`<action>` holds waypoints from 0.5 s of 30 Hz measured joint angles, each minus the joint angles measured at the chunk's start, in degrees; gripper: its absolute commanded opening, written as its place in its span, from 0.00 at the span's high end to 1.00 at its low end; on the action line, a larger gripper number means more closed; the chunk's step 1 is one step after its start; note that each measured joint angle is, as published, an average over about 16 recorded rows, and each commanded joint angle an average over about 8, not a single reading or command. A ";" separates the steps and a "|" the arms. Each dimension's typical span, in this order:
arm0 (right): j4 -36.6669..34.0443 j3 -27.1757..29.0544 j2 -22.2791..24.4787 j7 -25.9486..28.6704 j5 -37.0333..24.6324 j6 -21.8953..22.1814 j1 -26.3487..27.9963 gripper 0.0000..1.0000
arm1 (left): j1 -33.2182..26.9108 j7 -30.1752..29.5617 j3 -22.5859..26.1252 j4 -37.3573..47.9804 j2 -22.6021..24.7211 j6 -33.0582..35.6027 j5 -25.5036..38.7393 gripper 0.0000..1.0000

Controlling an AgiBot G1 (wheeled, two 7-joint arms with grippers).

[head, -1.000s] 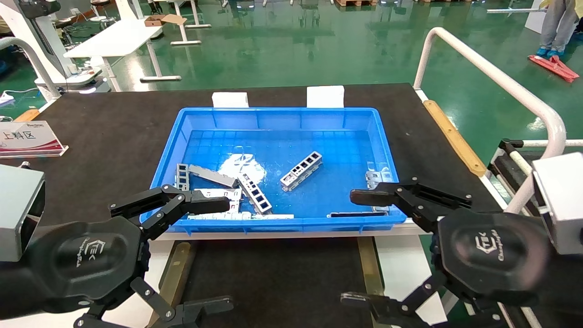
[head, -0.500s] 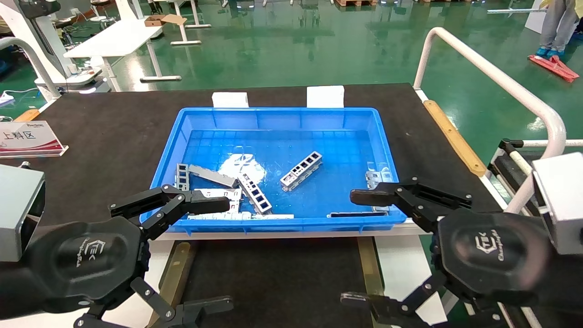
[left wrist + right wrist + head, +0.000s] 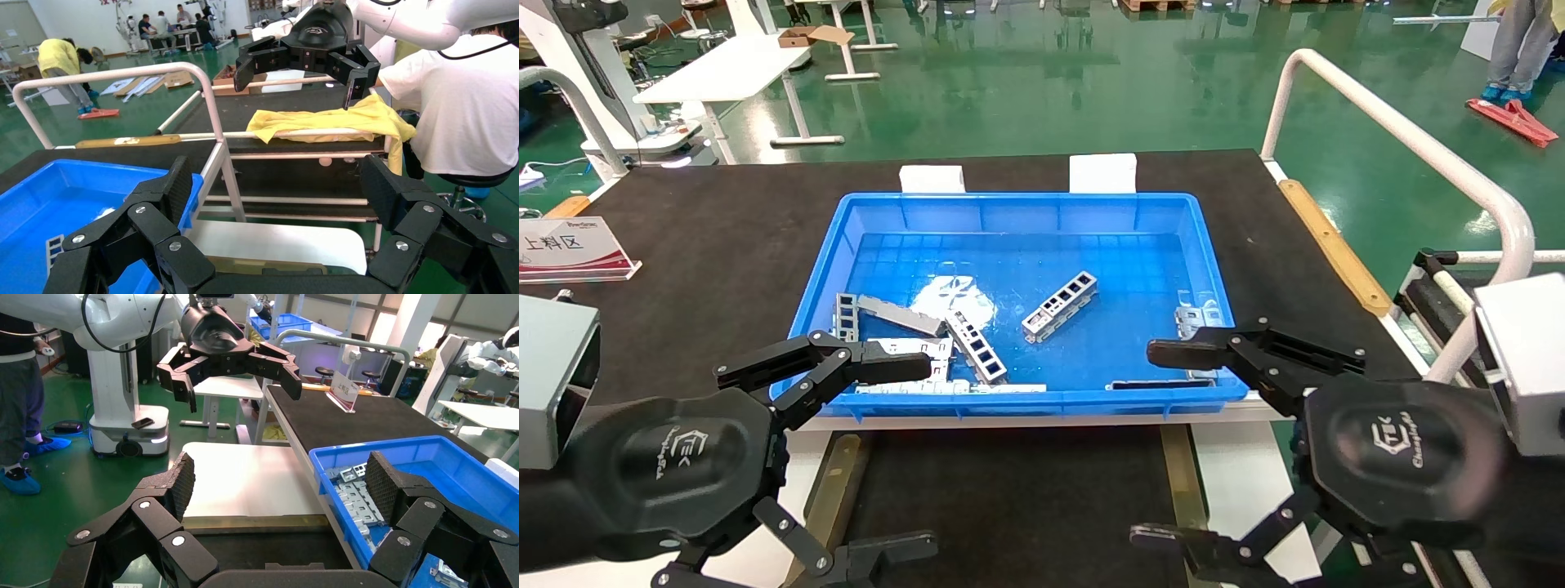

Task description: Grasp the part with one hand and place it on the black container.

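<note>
**Both grippers open, part in the bin**

Left gripper low at the near left, jaws spread wide, nothing between them; upper finger over the near left rim of the blue bin. Right gripper low at the near right, jaws likewise wide and empty, upper finger at the bin's near right corner. Part lying flat and slanted on the bin floor, beyond and between the two sets of jaws, touching neither. More metal pieces heaped just past the left jaws. Black container with tan-gold strips directly between the two grippers, bare, nearer than the bin. Bin resting on the black surface.
</note>
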 measured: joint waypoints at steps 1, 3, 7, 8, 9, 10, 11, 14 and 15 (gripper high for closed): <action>0.00 0.00 0.00 0.00 0.00 0.00 0.00 0.00 | -0.02 -0.03 0.02 -0.01 0.02 -0.08 0.05 0.00; 0.00 0.00 0.00 0.00 0.00 0.00 0.00 0.00 | -0.07 -0.09 0.06 -0.03 0.08 -0.28 0.20 0.00; -0.01 -0.01 0.00 -0.01 0.00 -0.01 0.01 0.00 | -0.22 -0.14 0.27 -0.05 0.43 -0.95 0.78 0.00; -0.02 -0.01 0.00 -0.01 0.00 -0.01 0.01 0.00 | -0.28 -0.12 0.36 -0.02 0.59 -1.19 1.01 0.00; -0.02 -0.01 0.00 -0.01 0.00 -0.01 0.01 0.00 | -0.34 -0.08 0.45 0.03 0.78 -1.47 1.27 0.00; -0.02 -0.01 0.00 -0.01 0.00 -0.01 0.01 0.00 | -0.42 -0.03 0.58 0.11 1.03 -1.78 1.56 0.00; -0.02 -0.01 0.00 -0.01 0.00 -0.01 0.01 0.00 | -0.51 0.03 0.71 0.20 1.30 -2.10 1.89 0.00; -0.03 -0.02 0.00 -0.01 0.00 -0.01 0.02 0.00 | -0.85 0.42 1.22 0.65 2.37 -3.19 3.11 0.00; -0.03 -0.02 0.00 -0.01 0.00 -0.02 0.02 0.00 | -0.98 0.60 1.43 0.89 2.81 -3.59 3.58 0.00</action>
